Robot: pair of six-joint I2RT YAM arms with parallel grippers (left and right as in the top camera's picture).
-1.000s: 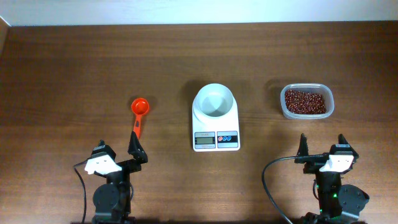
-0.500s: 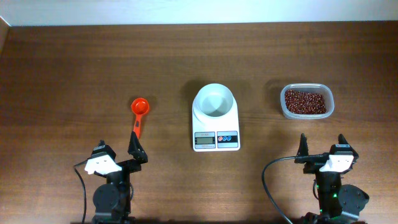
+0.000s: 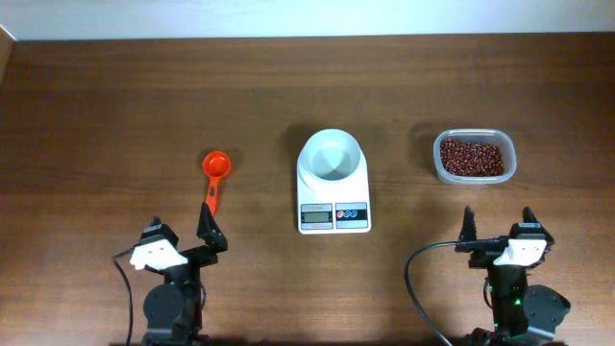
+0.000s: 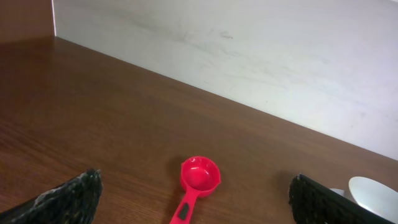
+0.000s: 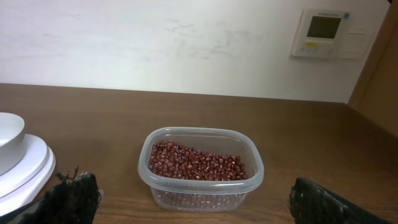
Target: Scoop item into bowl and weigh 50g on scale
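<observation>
Nothing is found displaced since prior frames | small dark red-brown beans [image 3: 471,157] heaped in clear plastic tub [image 3: 510,154] | round white bowl [image 3: 332,157], bare inside, set on flat white digital scale [image 3: 333,217] | orange-red plastic scoop [image 3: 215,173] laid leftward | left gripper [image 3: 181,223], right gripper [image 3: 497,216]: jaws held wide

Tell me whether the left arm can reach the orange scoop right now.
Probably yes. The scoop lies straight ahead of the open left gripper, with only bare table between them.
</observation>
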